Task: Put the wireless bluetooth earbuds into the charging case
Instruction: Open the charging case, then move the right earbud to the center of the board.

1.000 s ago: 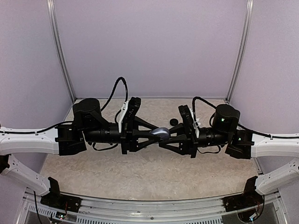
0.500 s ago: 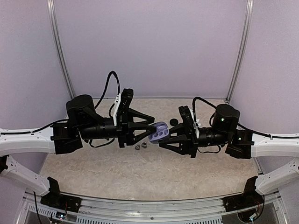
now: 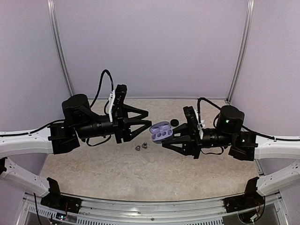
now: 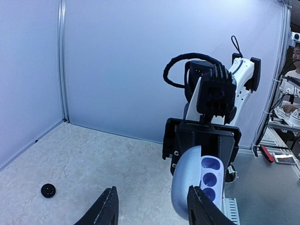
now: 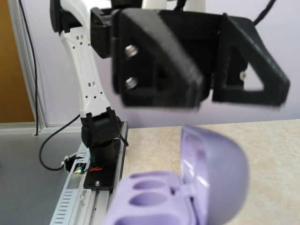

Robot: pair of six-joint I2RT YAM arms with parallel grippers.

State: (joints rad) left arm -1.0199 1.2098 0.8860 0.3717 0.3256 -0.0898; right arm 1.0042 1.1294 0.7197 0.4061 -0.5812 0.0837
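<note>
The lavender charging case (image 3: 160, 131) hangs above the table with its lid swung up and its wells showing empty. My right gripper (image 3: 165, 138) is shut on its base from the right. My left gripper (image 3: 149, 123) stands open just left of the case, with nothing between its fingers. In the left wrist view the grey-blue lid (image 4: 188, 180) sits behind my right fingertip (image 4: 200, 210). The case (image 5: 187, 187) fills the bottom of the right wrist view and hides my fingers. Two silvery-grey earbuds (image 3: 141, 146) lie on the table below the gap between the grippers.
A small black round puck (image 3: 174, 122) lies behind the case, also seen as a puck (image 4: 48, 190) in the left wrist view. Lilac walls close in the back and sides. The arm bases and a metal rail (image 3: 150, 213) run along the near edge.
My left gripper has opened, let go of the case and drawn back to the left. The lid now stands open. The two silvery earbuds on the table have come into view.
</note>
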